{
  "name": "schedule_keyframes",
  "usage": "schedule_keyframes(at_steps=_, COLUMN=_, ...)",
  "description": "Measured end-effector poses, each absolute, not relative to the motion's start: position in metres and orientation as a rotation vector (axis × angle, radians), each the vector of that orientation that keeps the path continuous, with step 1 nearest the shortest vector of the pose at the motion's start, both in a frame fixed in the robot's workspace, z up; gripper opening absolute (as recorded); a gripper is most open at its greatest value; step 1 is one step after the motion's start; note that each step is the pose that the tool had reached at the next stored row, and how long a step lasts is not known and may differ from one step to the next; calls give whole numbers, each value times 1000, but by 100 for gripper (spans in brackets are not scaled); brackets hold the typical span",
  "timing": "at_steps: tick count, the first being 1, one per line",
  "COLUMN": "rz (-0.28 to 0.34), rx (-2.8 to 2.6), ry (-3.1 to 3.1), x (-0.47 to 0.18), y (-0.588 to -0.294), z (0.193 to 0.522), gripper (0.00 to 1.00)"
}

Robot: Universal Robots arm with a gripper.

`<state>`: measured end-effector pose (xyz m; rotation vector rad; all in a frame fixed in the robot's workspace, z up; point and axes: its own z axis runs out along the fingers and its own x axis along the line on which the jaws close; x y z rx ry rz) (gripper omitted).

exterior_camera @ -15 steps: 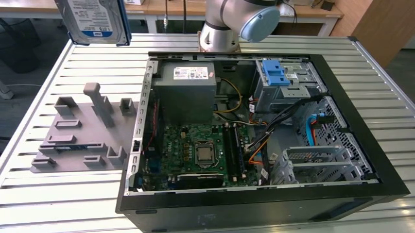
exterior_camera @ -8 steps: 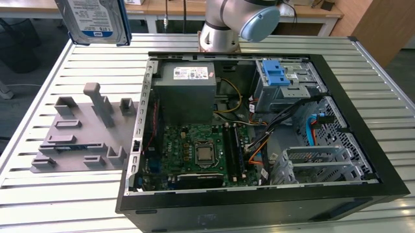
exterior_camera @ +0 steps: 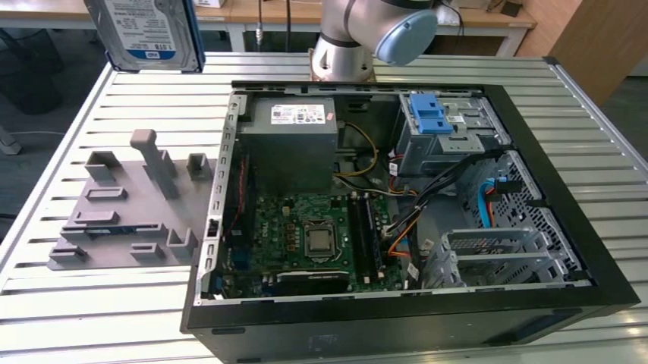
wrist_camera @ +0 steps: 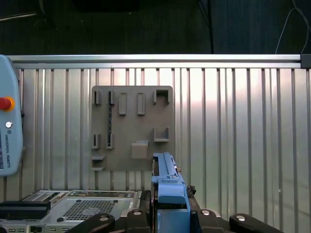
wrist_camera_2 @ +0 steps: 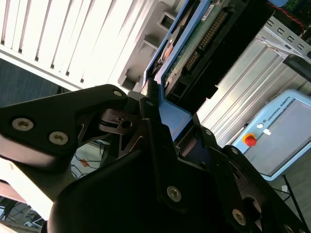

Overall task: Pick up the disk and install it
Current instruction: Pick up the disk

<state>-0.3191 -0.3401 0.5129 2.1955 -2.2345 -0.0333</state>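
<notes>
The pincer (wrist_camera_2: pixel 154 99) is clamped on the disk (wrist_camera_2: pixel 192 46). In the second wrist view its black fingers (wrist_camera_2: pixel 146 104) press against the blue plastic carrier that frames the drive, and the drive's green circuit side and connector row run away from the camera. In the first wrist view the disk (wrist_camera: pixel 166 177) shows edge-on, its blue carrier rising upright out of the pincer (wrist_camera: pixel 167 206).

In the exterior view the disk (exterior_camera: pixel 145 34) sits in the upper left of the frame. Its white-and-blue label faces the camera and its top is cut off by the frame edge. It is raised clear of the slatted metal bench (exterior_camera: pixel 102 311) and well apart from the open computer case (exterior_camera: pixel 405 322), which fills the middle and right of the frame.

Inside the case, the grey power-supply box (exterior_camera: pixel 294 148) lies in the upper middle. The green motherboard (exterior_camera: pixel 314 235) is below it, and the grey metal cage with blue latches (exterior_camera: pixel 435 121) is in the upper right. The arm (exterior_camera: pixel 375 30) stands at the top centre, behind the case.

A grey fixture plate (exterior_camera: pixel 111 220) with upright pegs and slots rests on the bench at the exterior view's left, beside the case. The first wrist view shows the same plate (wrist_camera: pixel 131 126) lying flat on the slats beyond the disk, and a light-blue pendant (wrist_camera: pixel 9 116) with a red button beside the bench
</notes>
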Motion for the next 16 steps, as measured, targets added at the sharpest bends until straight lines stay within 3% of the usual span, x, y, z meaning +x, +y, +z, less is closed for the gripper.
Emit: schedule_keyframes(at_steps=16, rz=-33, rx=2196, ry=-2235, x=-315, y=-365, z=513, gripper=37)
